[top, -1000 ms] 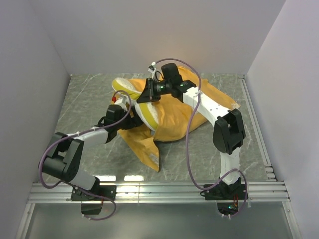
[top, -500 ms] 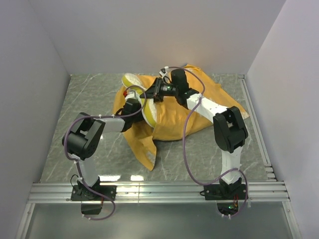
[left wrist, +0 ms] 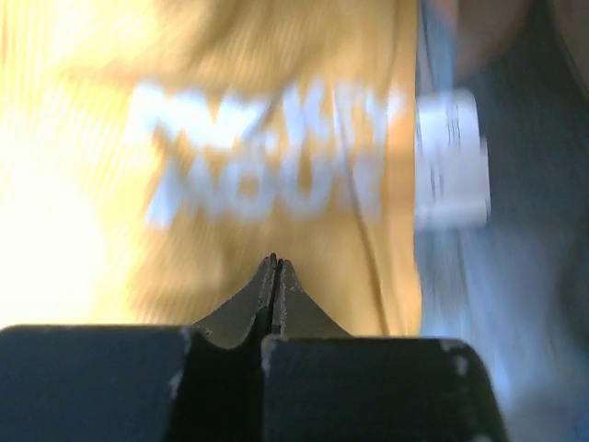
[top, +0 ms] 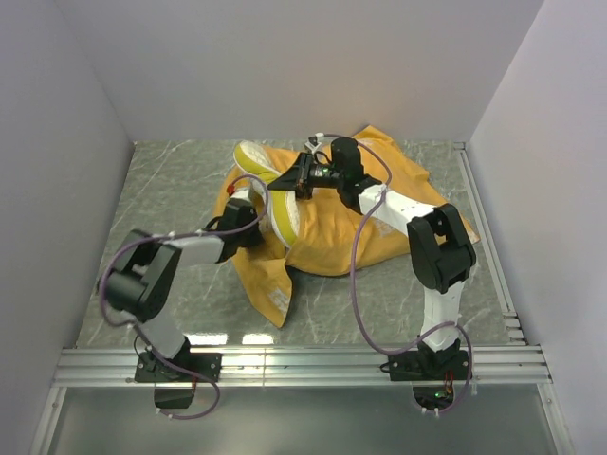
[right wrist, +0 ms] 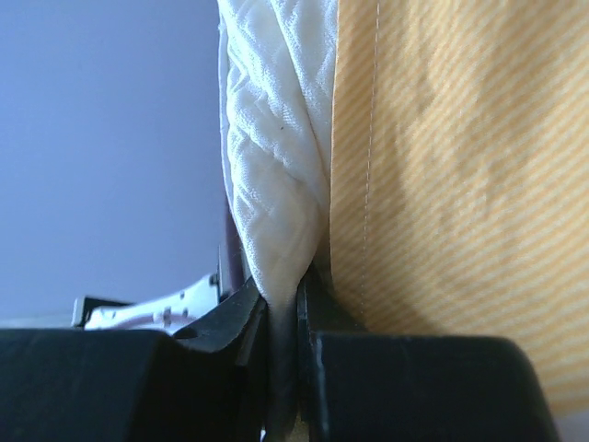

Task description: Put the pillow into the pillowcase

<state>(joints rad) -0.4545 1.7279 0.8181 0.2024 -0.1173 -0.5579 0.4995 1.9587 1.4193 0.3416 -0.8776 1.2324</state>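
Pillow (right wrist: 271,175) edge pinched in right pincer (right wrist: 296,287) | left pincer (left wrist: 276,263) closed, empty, over pillowcase (left wrist: 239,83) | grey tabletop (top: 166,185) showing left of it

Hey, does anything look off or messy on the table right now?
Yes: the pillowcase lies crumpled, orange side out, and the pillow sticks out bent at its far-left end, pinched by the right gripper.

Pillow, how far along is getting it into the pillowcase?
Partly in: one end of the pillow sticks out of the pillowcase. In hand: the right gripper pinches the pillow's quilted edge; the left gripper is shut by the pillowcase's cloth, empty. Left: work the rest inside.
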